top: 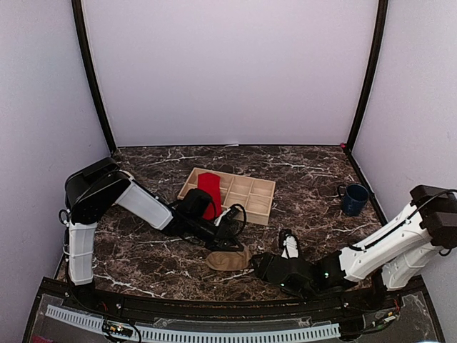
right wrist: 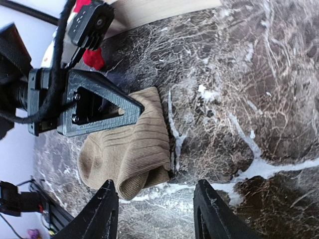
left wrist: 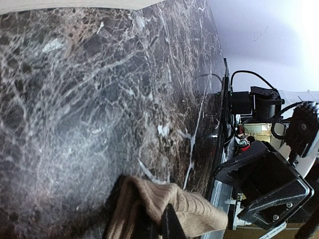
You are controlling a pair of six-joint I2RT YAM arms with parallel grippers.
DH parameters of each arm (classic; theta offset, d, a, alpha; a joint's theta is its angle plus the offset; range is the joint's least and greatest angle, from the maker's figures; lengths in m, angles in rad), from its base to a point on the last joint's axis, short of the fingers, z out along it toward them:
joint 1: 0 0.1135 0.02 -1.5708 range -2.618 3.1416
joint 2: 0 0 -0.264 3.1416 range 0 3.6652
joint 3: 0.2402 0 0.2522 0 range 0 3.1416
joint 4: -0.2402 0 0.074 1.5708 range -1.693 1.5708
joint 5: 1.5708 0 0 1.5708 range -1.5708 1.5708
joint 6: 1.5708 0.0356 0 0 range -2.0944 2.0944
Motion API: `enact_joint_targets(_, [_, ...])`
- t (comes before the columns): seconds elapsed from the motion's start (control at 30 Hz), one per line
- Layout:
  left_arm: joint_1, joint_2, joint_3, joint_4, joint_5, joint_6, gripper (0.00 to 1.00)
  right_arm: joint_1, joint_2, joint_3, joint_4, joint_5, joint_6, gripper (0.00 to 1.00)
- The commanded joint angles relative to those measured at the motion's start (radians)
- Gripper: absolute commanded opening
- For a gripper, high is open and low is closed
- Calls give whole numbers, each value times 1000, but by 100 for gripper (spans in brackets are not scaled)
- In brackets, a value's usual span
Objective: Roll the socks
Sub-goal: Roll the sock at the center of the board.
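Tan sock (right wrist: 132,159) is lying half folded on the marble table (top: 307,171) near the front edge. The left gripper (left wrist: 160,224) is clenched on its fabric, I'd guess to pin the fold so it doesn't spring back. Right gripper (right wrist: 155,194) hangs just beside the folded end with its jaws partly open, holding nothing, probably lined up to grab it. Red sock (top: 209,191) is parked in the wooden tray (top: 260,204) behind, waiting its turn.

Wooden divider tray (top: 253,196) mid-table — blue mug (top: 353,199) well apart, on dark marble table (top: 307,168).
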Motion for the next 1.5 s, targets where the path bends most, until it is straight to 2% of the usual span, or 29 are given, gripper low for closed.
enact_joint_targets(0.0, [3,33,-36,14,12,-6,0,8,21,-72,252,31,124,49])
enact_joint_targets(0.17, [3,36,-42,39,15,-18,0,3,58,-133,428,29,183,49])
enact_joint_targets(0.33, [3,44,-45,58,24,-20,0,-2,119,-118,459,10,216,50])
enact_joint_targets(0.57, [3,53,-57,81,43,-18,0,-29,189,-162,618,-1,257,51])
enact_joint_targets(1.0, [6,64,-74,108,77,-1,0,-60,304,-160,756,-73,291,52])
enact_joint_targets(1.23, [14,69,-79,111,87,1,0,-62,361,-138,776,-107,310,52])
enact_joint_targets(1.47, [20,85,-90,152,108,-20,0,-68,405,-127,812,-128,319,48])
